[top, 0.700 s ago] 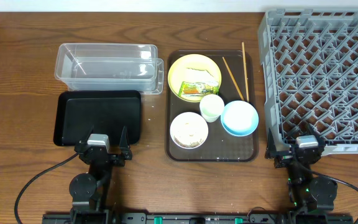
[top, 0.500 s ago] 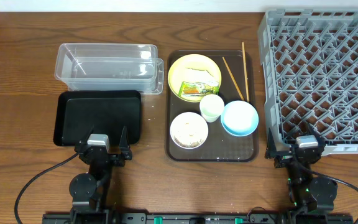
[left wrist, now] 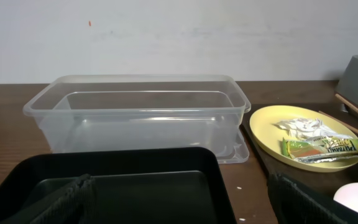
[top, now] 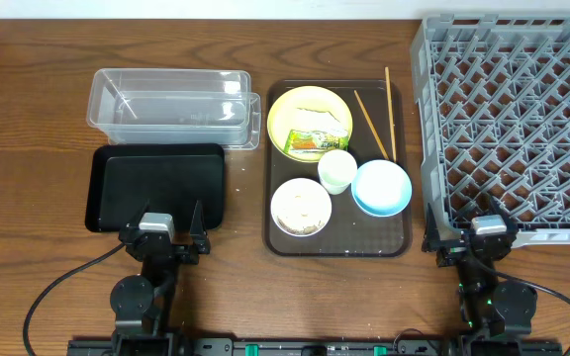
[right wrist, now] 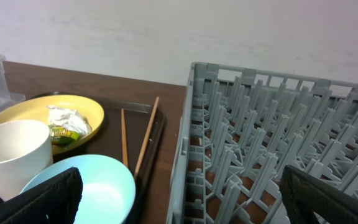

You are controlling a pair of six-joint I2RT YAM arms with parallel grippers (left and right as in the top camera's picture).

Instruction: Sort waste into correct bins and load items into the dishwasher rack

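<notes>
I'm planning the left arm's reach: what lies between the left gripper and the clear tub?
The black tray lies between the left gripper and the clear tub, nothing else. It shows in the overhead and left wrist views.

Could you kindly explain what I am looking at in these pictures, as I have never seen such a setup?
Two robot arms sit at the near edge of a wooden table. One picture looks down from above. The other two come from a camera on each wrist, so the dark shapes in their bottom corners are the claws' own fingers. The left claw and right claw are open and hold nothing. On the table are a clear tub, a black tray, a grey rack and a brown tray. The brown tray carries a yellow plate with a wrapper, a cup, a blue bowl, a white bowl of rice and chopsticks.
</notes>
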